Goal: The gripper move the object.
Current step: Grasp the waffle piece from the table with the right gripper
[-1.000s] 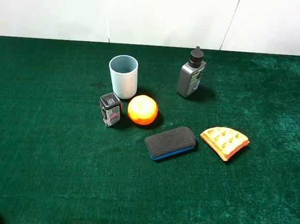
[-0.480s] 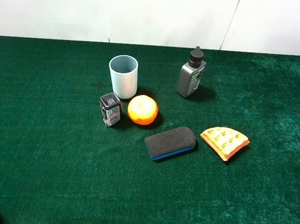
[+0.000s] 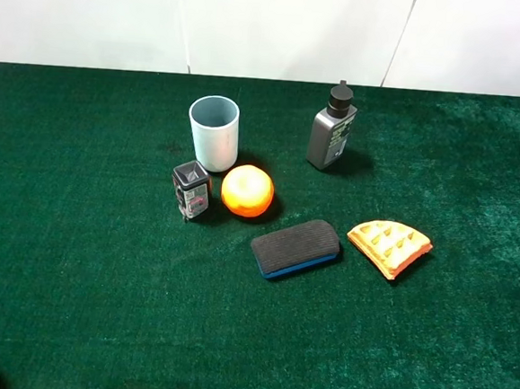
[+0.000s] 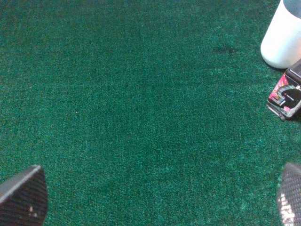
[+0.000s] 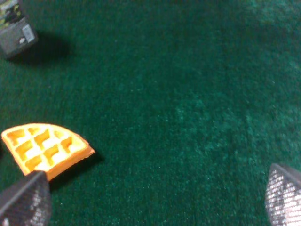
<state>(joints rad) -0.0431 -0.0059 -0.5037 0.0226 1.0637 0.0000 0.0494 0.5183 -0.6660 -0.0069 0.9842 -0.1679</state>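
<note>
Your green bench (image 3: 73, 279) carries a pale blue cup (image 3: 213, 132), a black eraser (image 3: 295, 248) and, just to the eraser's right, the waffle wedge (image 3: 389, 246), lying flat with nothing touching it. Your right claw (image 5: 155, 195) hangs high up, well away from the wedge, fingers spread wide with nothing between them. Your left claw (image 4: 157, 195) is equally spread, high over felt, well away from the cup.
</note>
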